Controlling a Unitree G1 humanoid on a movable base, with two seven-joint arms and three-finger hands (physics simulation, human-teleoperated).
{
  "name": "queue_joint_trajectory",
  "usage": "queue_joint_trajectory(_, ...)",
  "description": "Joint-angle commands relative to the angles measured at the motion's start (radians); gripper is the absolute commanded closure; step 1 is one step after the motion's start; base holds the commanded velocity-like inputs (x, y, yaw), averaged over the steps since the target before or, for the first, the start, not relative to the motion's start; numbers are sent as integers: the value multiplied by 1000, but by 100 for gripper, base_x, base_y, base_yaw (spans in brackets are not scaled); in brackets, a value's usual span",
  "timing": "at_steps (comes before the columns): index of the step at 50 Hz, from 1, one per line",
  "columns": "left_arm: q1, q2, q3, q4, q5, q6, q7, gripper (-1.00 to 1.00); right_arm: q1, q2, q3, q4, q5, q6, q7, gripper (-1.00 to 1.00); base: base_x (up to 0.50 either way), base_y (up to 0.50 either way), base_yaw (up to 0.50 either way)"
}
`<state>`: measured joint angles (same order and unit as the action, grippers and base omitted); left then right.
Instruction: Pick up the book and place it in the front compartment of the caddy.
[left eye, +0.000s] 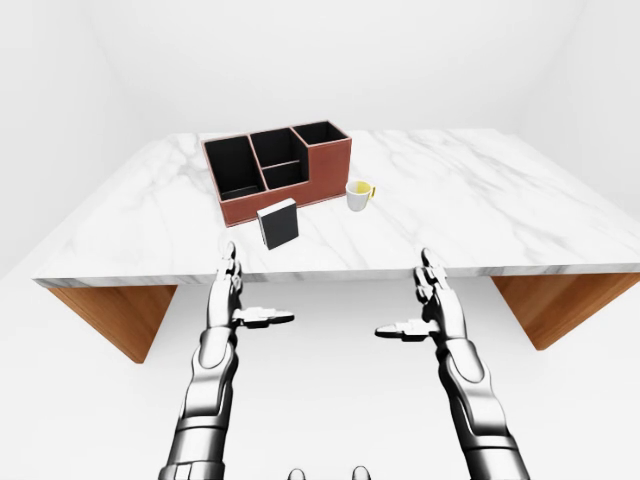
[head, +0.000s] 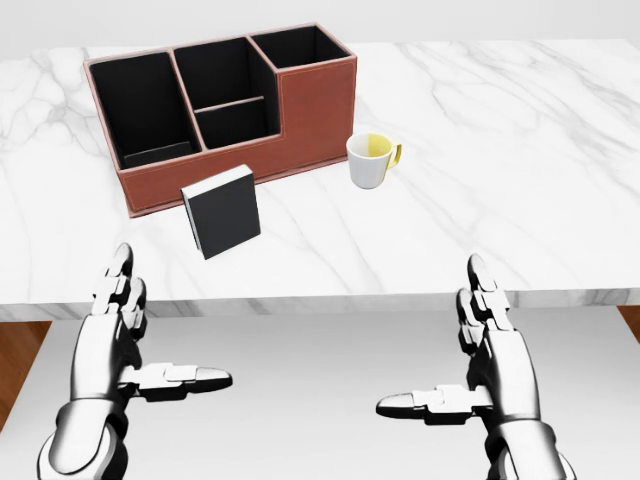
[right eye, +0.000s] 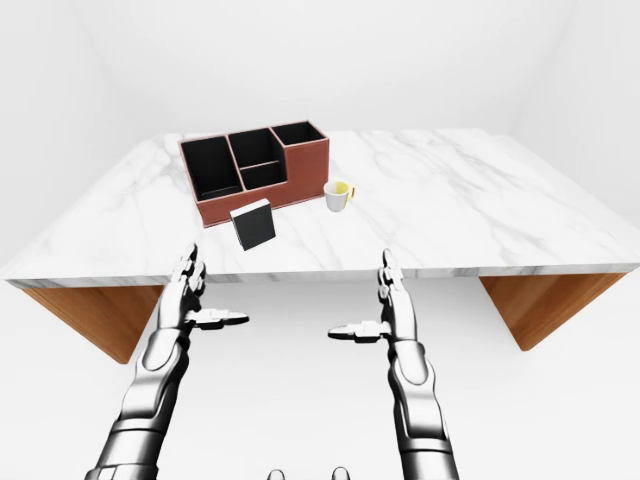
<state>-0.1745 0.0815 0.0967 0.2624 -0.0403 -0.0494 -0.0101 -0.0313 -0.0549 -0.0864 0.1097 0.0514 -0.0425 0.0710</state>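
In a white room, the book (head: 221, 211) stands on the marble tabletop (head: 520, 180) just beside the caddy (head: 300, 125), and each empty robot hand, left (head: 115, 330) and right (head: 490, 350), waits spread wide below the edge, ready to reach.

Left robot hand (head: 115, 335) and right robot hand (head: 495, 360) raised — fingers straight, thumbs turned inward, empty

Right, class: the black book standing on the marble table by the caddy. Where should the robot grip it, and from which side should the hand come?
Probably the book by its two broad black covers near the top, coming from above. It stands upright on its lower edge, leaning slightly, white page edge on top, so its thin width suits a pinch. The left hand is nearer; both hands hang open short of the table.
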Motion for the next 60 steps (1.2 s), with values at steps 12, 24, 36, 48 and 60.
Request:
queue_joint_trajectory(12,98,-23,-1,-250,0,64,-48,-100,51,19,3,-160,-31,60,7,-98,0,0,0)
queue_joint_trajectory(24,160,-36,-10,-375,-8,101,-67,-100,142,35,37,-438,-57,130,16,-98,0,0,0)
queue_joint_trajectory(36,265,-51,-6,-652,-39,137,-114,-100,181,44,72,-560,-100,130,17,-98,0,0,0)
queue_joint_trajectory(48,416,-84,3,-981,-79,137,-168,-100,255,43,145,-794,-157,130,10,-98,0,0,0)
queue_joint_trajectory(60,423,-97,31,-1038,-101,137,-186,-100,266,37,168,-839,-171,130,7,-98,0,0,0)
